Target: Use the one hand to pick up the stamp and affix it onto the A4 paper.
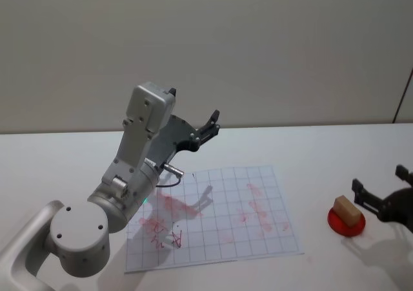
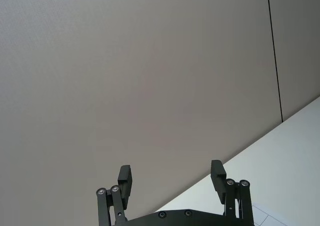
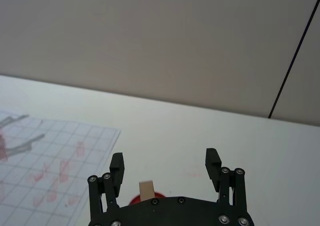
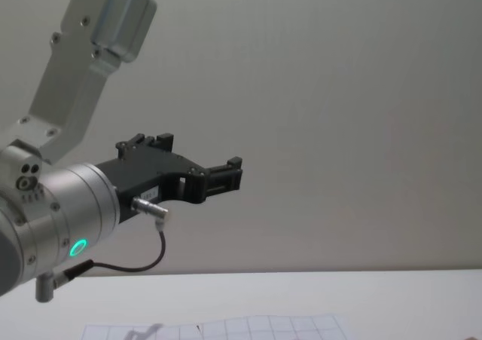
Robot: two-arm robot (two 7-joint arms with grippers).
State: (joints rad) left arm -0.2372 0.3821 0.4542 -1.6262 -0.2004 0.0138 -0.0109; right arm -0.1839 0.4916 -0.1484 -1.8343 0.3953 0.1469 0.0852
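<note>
The stamp [image 1: 346, 208], a small tan block, stands on a round red pad [image 1: 346, 222] at the right of the table. My right gripper [image 1: 379, 181] hovers just to its right, open, with nothing between its fingers. In the right wrist view the stamp [image 3: 146, 190] peeks up just behind the open right gripper [image 3: 165, 163], on the pad [image 3: 135, 201]. The A4 paper [image 1: 219, 213], a white gridded sheet with pinkish marks, lies flat at the table's middle. My left gripper [image 1: 210, 126] is raised above the paper's far left corner, open and empty.
The left arm's bulky grey elbow [image 1: 80, 236] fills the near left, over the paper's left side. The white table [image 1: 335, 149] runs back to a plain wall. A green-lit ring [image 4: 77, 247] and looping black cable [image 4: 147, 261] mark the left wrist.
</note>
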